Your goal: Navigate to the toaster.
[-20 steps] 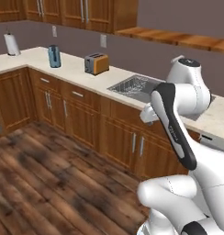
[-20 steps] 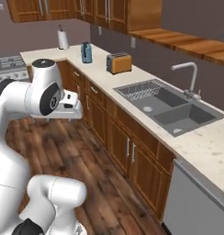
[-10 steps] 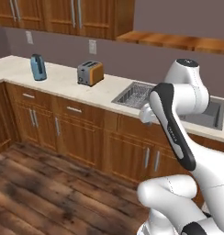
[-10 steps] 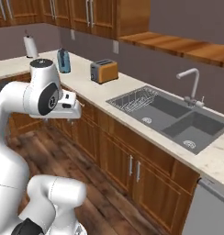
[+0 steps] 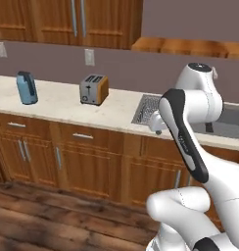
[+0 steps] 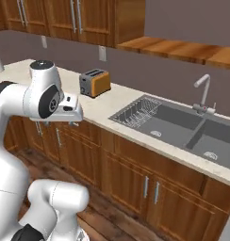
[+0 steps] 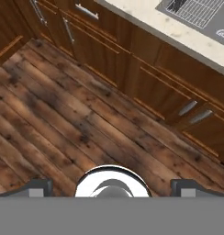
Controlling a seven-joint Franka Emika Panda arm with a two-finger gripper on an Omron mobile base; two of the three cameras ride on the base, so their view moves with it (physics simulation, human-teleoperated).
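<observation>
— Two things are sitting on your counter (image 5: 58, 105) to the left of the sink (image 6: 180, 127): the toaster (image 5: 94, 89) and a blue kettle (image 5: 26, 87). You are aiming for the toaster, the boxy one with orange-brown sides and a grey top, standing back near the wall under an outlet (image 5: 89, 57).

— Where is it sitting for me just now?

— In your left base view it is showing left of centre; in your right base view, the toaster (image 6: 94, 82) is standing just past the arm's wrist, on the stretch of counter (image 6: 100, 108) between the corner and the sink. You are not yet facing it squarely, I judge; the sink is taking up far more of your right view than the toaster is.

— And the arm?

— You are carrying it folded in close over the base, which I take to be the travelling pose, so that nothing is sticking out toward the cabinets while you are driving. The claw (image 7: 111, 187) is pointing down at the wood floor (image 7: 63, 119) in front of the lower cabinets (image 7: 132, 69), well clear of the counter.

— Is the claw gripping anything?

— Nothing is lying between the tips. They are standing wide apart at the two bottom corners of the hand view, so you are holding it spread and empty, which suits a task that is asking only for driving.

— What is left?

— In my judgement, you are needing to bring the base further left along the cabinets until the toaster is sitting straight ahead.
</observation>
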